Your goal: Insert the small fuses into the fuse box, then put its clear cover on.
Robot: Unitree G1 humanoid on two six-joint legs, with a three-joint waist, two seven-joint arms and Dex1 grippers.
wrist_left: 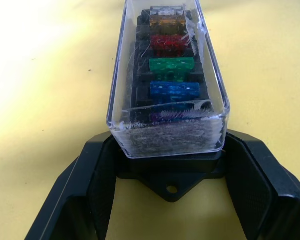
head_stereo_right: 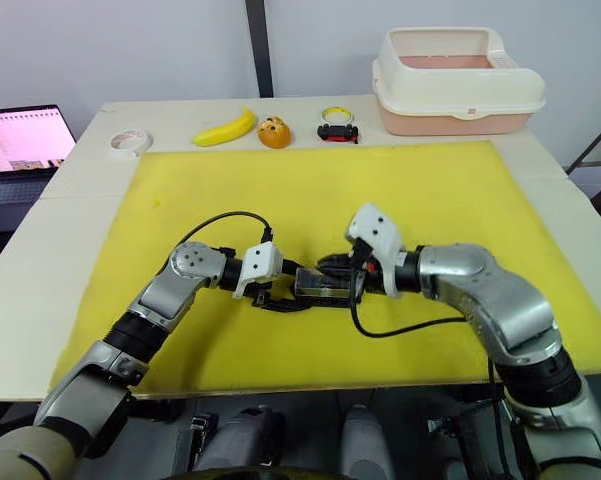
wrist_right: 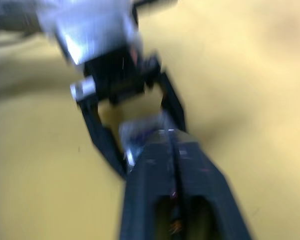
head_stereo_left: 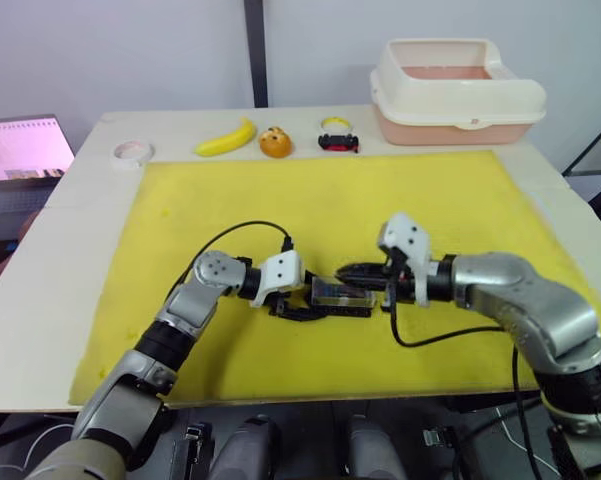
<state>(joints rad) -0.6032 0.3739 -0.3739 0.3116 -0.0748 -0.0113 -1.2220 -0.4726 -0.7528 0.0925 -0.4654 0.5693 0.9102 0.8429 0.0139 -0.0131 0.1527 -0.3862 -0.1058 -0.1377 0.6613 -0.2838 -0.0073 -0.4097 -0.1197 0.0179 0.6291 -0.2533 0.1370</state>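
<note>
Between the spread fingers [wrist_left: 97, 190] of the left gripper [wrist_left: 169, 192], the near end of the fuse box [wrist_left: 170, 176] is sitting, the clear cover [wrist_left: 167, 75] lying over it on the yellow mat [head_stereo_left: 330, 200]. The right gripper [wrist_right: 173, 165] is holding its fingers together above the box, blurred there. Inside, the small fuses [wrist_left: 170, 67] are standing in a row; the nearest is smeared behind scuffed plastic.
</note>
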